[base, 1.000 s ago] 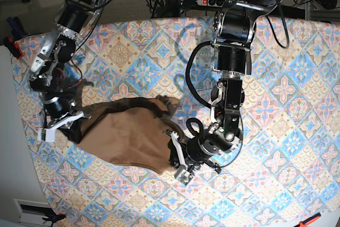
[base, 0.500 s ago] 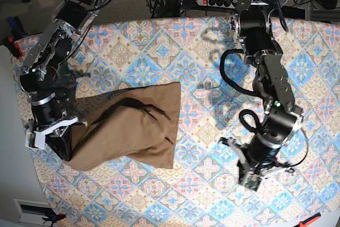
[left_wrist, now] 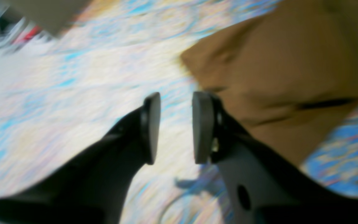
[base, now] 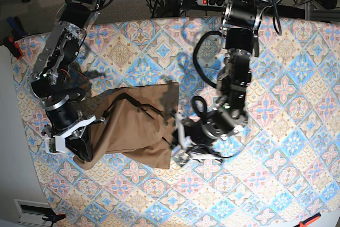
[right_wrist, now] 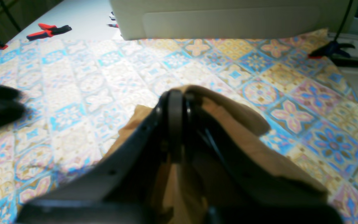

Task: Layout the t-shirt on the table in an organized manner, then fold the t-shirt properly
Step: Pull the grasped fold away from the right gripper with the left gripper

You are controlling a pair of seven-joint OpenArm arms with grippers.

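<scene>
You are positioning the open, empty left end effector (left_wrist: 176, 129) just beside the shirt (base: 135, 128) edge lying across the worktop (base: 297, 184), while the right end effector (right_wrist: 179, 124) is clamping the opposite end.

Robotics lab, power strip (base: 212, 1) and cables behind table (base: 297, 184), clamps (right_wrist: 48, 30)

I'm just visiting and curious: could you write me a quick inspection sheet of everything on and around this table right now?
Surface: table under patterned tile cloth.
Job's things: t-shirt, tan, bunched, not laid flat.
Clutter: red-handled clamps beyond the cloth.
Grippers: right gripper shut on the t-shirt; left gripper parted, empty, beside the shirt edge.
Cables: black cable looping along the left arm.
Surroundings: power strip behind the table.
</scene>
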